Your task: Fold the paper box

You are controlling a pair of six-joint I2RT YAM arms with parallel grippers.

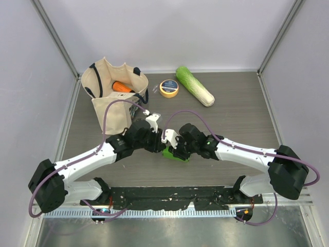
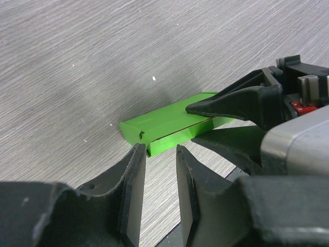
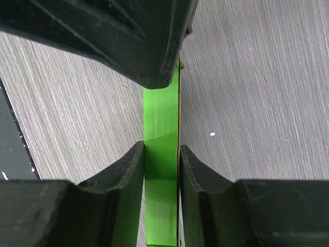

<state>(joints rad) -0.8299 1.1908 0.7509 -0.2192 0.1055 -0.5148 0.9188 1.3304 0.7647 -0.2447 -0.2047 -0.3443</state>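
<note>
The paper box [image 1: 175, 154] is bright green card folded into a slim closed rectangle, held up above the grey table between both arms. My right gripper [image 3: 161, 154] is shut on the paper box [image 3: 160, 113], one finger pressing each long side. In the left wrist view the box [image 2: 164, 123] lies just beyond my left gripper [image 2: 159, 150], whose jaws stand a little apart with only bare table between them. Its tips are at the box's near end. The right gripper's fingers [image 2: 231, 103] clamp the box's far part. From above, the left gripper [image 1: 163, 145] and right gripper [image 1: 182, 149] meet over the box.
A cream tote bag [image 1: 110, 95] holding an orange item [image 1: 122, 86] stands at the back left. A yellow tape roll [image 1: 169, 88] and a long pale-green cabbage [image 1: 195, 86] lie at the back. A black rail [image 1: 175, 195] runs along the near edge.
</note>
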